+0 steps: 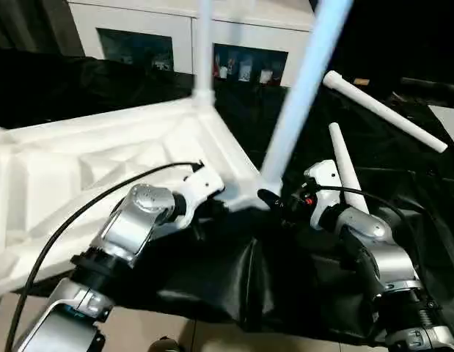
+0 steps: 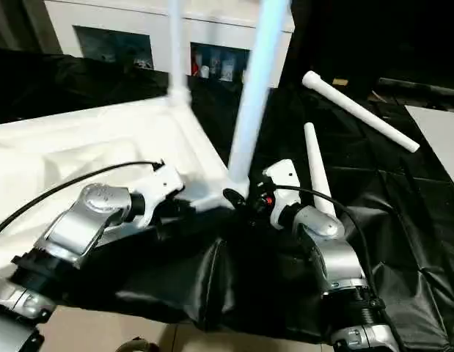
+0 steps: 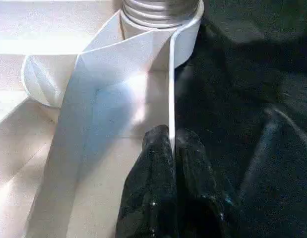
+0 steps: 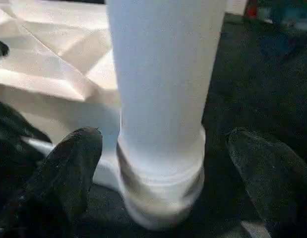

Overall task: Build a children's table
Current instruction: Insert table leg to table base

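Two round tapering white plastic legs (image 1: 304, 88) stand in upturned white ribbed plastic tabletop (image 1: 80, 169), left-centre of frame; two more legs (image 1: 384, 111) lie loose upper right on black cloth (image 1: 234, 286). Table likely light, stiff, smooth; thin rim suits pinching, legs best gripped near base. Left gripper (image 3: 169, 148) pinches tabletop rim. Right gripper (image 4: 163, 168) wide open around near leg's base.

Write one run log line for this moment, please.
tabletop: upside down, two legs fitted | left gripper: shut on tabletop rim | right gripper: open around near corner leg | two loose legs on black cloth
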Controlling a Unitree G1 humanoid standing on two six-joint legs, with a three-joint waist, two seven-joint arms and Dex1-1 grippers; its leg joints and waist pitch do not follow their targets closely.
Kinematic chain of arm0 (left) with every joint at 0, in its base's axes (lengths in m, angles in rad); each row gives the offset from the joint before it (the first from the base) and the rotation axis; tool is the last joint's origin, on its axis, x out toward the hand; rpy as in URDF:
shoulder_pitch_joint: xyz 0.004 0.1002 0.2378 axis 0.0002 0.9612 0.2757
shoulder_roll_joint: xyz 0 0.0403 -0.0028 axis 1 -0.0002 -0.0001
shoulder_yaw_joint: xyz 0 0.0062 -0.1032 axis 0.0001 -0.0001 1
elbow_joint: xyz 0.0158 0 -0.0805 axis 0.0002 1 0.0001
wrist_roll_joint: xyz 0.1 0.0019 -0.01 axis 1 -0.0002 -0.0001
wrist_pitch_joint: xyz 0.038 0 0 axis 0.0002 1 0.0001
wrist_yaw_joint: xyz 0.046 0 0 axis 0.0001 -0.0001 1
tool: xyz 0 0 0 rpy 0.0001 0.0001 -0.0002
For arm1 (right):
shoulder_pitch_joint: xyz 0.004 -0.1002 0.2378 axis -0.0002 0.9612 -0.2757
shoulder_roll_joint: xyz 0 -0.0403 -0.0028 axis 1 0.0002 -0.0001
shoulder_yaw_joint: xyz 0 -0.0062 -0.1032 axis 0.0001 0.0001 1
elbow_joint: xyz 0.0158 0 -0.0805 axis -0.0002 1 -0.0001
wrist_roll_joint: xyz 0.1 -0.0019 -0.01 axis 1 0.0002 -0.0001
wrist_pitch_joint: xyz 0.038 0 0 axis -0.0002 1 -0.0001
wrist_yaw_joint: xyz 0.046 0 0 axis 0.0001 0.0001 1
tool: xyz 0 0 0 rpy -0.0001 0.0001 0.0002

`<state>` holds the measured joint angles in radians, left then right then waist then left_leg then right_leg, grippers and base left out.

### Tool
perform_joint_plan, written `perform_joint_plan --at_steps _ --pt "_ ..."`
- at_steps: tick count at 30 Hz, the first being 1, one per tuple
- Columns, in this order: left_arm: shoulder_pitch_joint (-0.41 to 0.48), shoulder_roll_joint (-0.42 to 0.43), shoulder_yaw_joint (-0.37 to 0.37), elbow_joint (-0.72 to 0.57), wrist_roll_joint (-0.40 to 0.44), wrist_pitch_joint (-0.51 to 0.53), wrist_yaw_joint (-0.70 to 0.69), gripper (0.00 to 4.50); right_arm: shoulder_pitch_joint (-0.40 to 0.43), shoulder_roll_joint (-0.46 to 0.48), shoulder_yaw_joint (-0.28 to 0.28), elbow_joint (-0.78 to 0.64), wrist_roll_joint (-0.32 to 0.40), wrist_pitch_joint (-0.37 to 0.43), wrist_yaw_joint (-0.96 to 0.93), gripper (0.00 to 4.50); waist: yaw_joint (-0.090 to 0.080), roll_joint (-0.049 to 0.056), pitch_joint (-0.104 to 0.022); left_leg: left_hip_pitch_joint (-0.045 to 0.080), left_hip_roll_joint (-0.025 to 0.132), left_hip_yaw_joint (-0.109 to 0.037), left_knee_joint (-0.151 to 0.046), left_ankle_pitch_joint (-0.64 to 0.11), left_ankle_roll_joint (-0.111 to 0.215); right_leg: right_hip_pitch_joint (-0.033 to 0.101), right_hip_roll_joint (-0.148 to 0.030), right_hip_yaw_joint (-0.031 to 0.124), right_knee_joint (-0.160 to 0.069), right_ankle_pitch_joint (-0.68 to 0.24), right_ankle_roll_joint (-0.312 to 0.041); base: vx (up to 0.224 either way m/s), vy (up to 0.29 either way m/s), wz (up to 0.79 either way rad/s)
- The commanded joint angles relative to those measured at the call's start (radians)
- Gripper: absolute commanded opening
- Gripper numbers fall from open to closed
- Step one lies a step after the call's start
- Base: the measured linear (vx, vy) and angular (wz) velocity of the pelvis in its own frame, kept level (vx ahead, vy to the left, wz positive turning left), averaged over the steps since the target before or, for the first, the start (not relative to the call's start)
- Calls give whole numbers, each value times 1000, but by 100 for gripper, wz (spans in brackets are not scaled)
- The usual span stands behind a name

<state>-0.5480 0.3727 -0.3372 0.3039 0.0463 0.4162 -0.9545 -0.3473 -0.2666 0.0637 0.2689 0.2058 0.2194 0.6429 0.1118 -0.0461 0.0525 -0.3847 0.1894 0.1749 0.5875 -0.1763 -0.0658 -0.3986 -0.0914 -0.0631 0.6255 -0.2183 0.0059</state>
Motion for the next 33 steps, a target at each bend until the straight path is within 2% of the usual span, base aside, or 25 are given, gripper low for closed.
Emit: perform_joint_plan --at_steps 1,3,4,6,14,15,19,20,28,33 --pt "3 15 -18 -60 -30 -29 -50 0 24 -17 21 -47 34 48 41 444 -2 5 -62 23 43 -7 -71 -127 43 55 -53 46 -59 37 -239 0 0 0" --pt "8 21 -17 -67 -33 -33 -66 0 30 -19 31 -59 37 61 59 444 -3 4 -62 22 42 -6 -71 -124 42 53 -53 46 -59 38 -237 0 0 0" --pt "12 24 -15 -72 -32 -37 -75 0 30 -18 34 -56 25 61 58 444 -1 -1 -63 23 42 -5 -69 -120 41 52 -54 46 -59 38 -238 0 0 0" --pt "15 28 -13 -75 -32 -39 -81 0 26 -19 40 -46 7 55 58 444 -2 0 -63 19 41 -6 -69 -110 39 54 -54 45 -57 36 -235 0 0 0" --pt "14 43 -16 -78 -39 -40 -96 0 7 -35 40 -1 -19 36 36 444 -1 -1 -67 19 38 -4 -64 -73 44 54 -52 45 -52 71 -237 0 0 0" --pt "15 43 -16 -79 -39 -40 -98 0 5 -34 38 2 -18 36 36 416 -2 0 -68 19 37 -4 -63 -67 47 55 -52 45 -50 82 -240 0 0 0" --pt "17 42 -16 -82 -37 -37 -101 0 -1 -27 39 12 -23 27 36 396 -2 -1 -69 19 36 -4 -61 -58 56 56 -51 44 -48 101 -249 0 0 0" --pt "17 42 -17 -83 -37 -36 -102 0 -2 -24 39 14 -23 25 37 371 -1 -1 -69 19 37 -4 -60 -57 57 55 -51 44 -48 102 -250 0 0 0" --pt "21 48 -18 -83 -35 -36 -105 0 -5 -18 40 23 -18 6 46 327 -1 -2 -69 18 37 -4 -59 -66 58 56 -51 43 -47 85 -249 0 0 0" --pt "23 50 -20 -86 -33 -34 -105 0 -5 -20 45 28 -19 4 58 282 -1 -2 -70 19 37 -4 -58 -66 56 56 -50 43 -46 83 -249 0 0 0"
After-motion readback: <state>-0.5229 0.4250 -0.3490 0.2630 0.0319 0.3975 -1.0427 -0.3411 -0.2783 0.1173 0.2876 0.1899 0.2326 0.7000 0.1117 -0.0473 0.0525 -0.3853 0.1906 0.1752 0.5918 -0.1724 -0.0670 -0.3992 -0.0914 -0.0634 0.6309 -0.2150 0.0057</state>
